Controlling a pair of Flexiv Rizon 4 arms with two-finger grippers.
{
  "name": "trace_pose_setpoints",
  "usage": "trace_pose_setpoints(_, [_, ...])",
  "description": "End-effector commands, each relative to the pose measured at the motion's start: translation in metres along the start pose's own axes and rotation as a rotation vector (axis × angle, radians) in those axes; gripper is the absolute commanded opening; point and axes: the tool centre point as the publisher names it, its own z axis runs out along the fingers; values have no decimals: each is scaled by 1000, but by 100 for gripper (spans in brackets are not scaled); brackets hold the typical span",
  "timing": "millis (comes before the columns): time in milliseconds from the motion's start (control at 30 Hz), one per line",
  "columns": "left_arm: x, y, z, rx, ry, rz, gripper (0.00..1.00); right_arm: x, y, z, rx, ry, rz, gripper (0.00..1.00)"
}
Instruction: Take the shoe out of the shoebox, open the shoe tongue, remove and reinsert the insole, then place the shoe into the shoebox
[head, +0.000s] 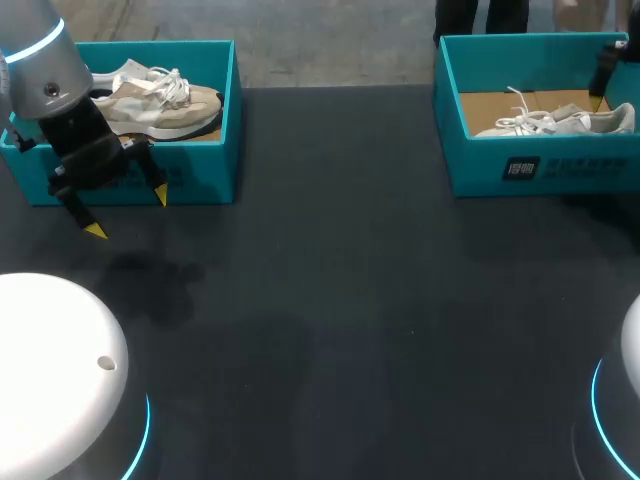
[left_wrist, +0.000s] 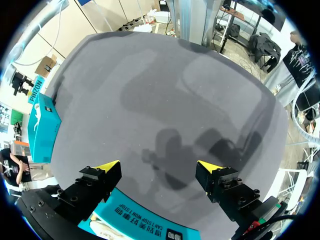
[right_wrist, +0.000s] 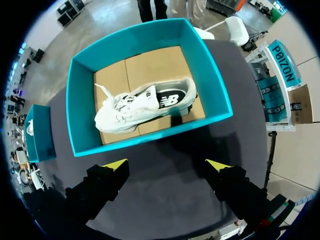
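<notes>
Two teal shoeboxes stand at the table's back. The left shoebox (head: 195, 165) holds a beige and white shoe (head: 150, 100). The right shoebox (head: 580, 165) holds a white shoe (head: 560, 122) standing on its sole, laces loose. My left gripper (head: 128, 213) hangs open just in front of the left shoebox, with nothing between its fingers; the box's printed wall (left_wrist: 145, 225) shows under it. My right gripper (right_wrist: 167, 164) is open above the table, just short of the right shoebox's near wall (right_wrist: 150, 136), and the white shoe (right_wrist: 145, 105) lies ahead of it.
The black table (head: 330, 300) stretches between and in front of the boxes. My arms' white bases (head: 60, 370) sit at the front corners. The right box (left_wrist: 44, 131) also shows at the left edge of the left wrist view.
</notes>
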Motion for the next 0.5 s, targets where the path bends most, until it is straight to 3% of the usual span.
trace_pose_setpoints(33, [0,0,0,-2,2,0,100,0,-2,0,-4,1,2,100])
trace_pose_setpoints(500, [-2,4,-2,-6,26,-18,100,0,-2,0,-4,1,2,100])
